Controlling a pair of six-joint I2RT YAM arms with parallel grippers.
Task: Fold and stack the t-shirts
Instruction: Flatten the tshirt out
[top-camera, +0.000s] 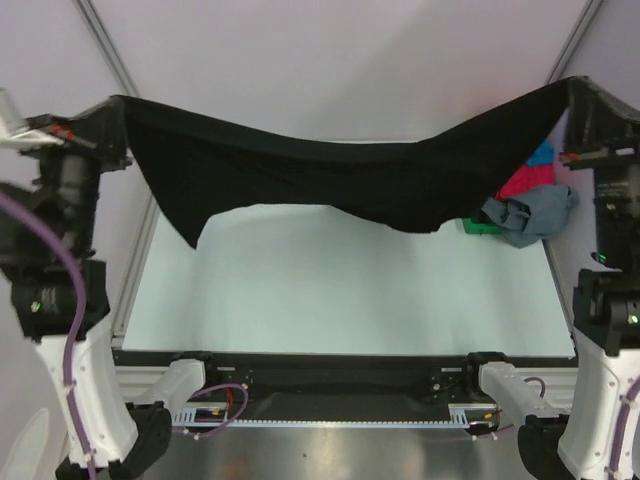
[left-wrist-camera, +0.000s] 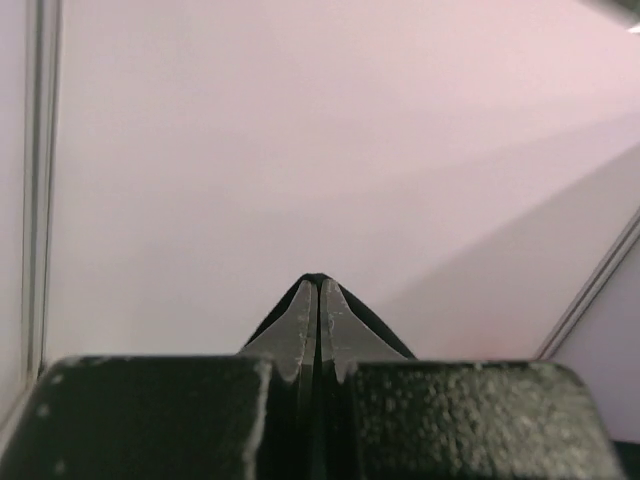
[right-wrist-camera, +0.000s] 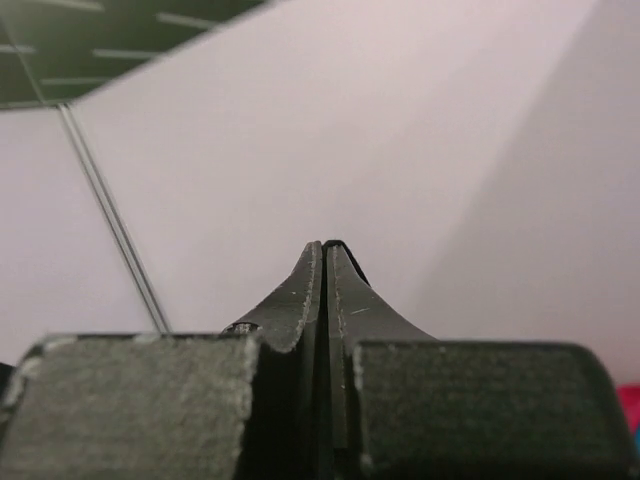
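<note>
So this looks like very early days on the fold-and-stack job. The black t-shirt (top-camera: 330, 180) is up in the air, strung out between the two arms like a washing line. The left jaws hold one end at the upper left, the right jaws hold the other at the upper right, and the middle sags down without touching the table (top-camera: 330, 300), as far as I can tell.

Both wrist cams show the fingers pressed together with basically no gap. On the left one there's a sliver of black cloth poking out around the fingertips (left-wrist-camera: 305, 310), and the right fingertips (right-wrist-camera: 345, 290) look the same, just harder to read. I'd call both sets of jaws clamped on the black shirt.

I don't see a single fold yet. The shirt is only spread out, so my guess is it gets laid flat on the table next. There's no neat stack anywhere either. The other shirts sit in a crumpled heap at the far right edge of the table, with the grey t-shirt (top-camera: 535, 212) in front, the red-pink t-shirt (top-camera: 527, 180) behind it and a bit of the blue t-shirt (top-camera: 543, 153) peeking out past that. Something green (top-camera: 480, 227) sits just beside the heap, no idea what. So pretty much the whole task is left.

As for writing or logos, I can't read any on the shirts or the arms.
</note>
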